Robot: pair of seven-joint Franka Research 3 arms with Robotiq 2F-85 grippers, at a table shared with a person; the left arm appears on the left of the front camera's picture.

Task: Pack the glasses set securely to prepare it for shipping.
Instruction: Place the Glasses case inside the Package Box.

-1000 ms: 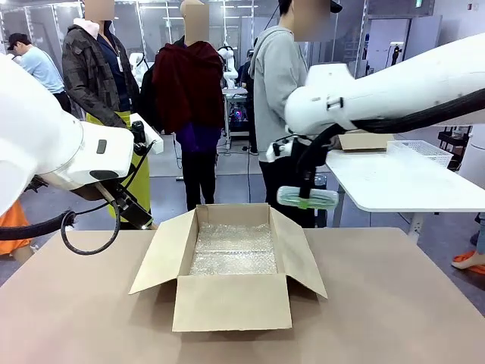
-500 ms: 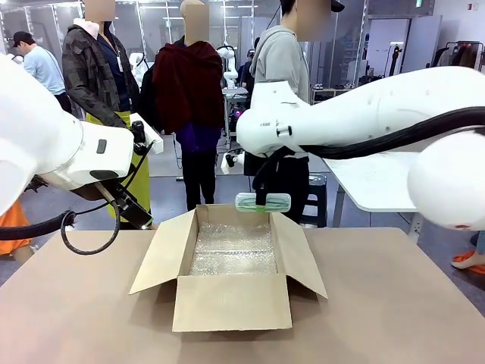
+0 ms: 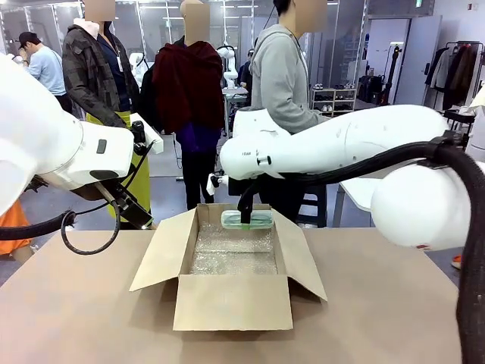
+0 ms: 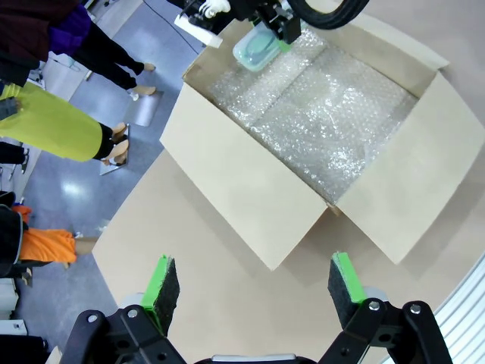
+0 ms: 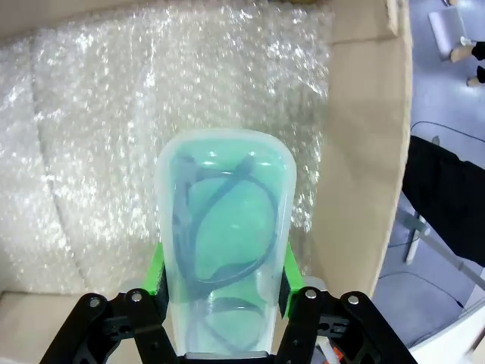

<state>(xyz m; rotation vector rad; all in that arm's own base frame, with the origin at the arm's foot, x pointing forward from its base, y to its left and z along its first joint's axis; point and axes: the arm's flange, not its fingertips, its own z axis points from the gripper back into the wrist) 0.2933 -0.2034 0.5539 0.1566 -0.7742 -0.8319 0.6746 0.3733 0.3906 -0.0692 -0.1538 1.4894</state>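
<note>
My right gripper (image 3: 247,221) is shut on a pale mint-green glasses case (image 3: 246,219), holding it over the far end of an open cardboard box (image 3: 231,302). In the right wrist view the case (image 5: 224,243) sits between the green pads (image 5: 289,267), dark glasses showing through it, above the bubble wrap (image 5: 114,136) lining the box. The left wrist view shows the same case (image 4: 258,47) at the box's far edge. My left gripper (image 4: 250,284) is open, high above the table near the box's corner.
The box (image 4: 250,189) has its flaps spread outward on a brown table (image 3: 76,318). Bubble wrap (image 3: 233,250) covers its floor. Several people stand beyond the table's far edge. A white table (image 3: 360,189) stands at the right behind my right arm.
My right arm has swung left and down, carrying the mint-green case from the right of the box to just above its far end. My left arm has stayed still.
</note>
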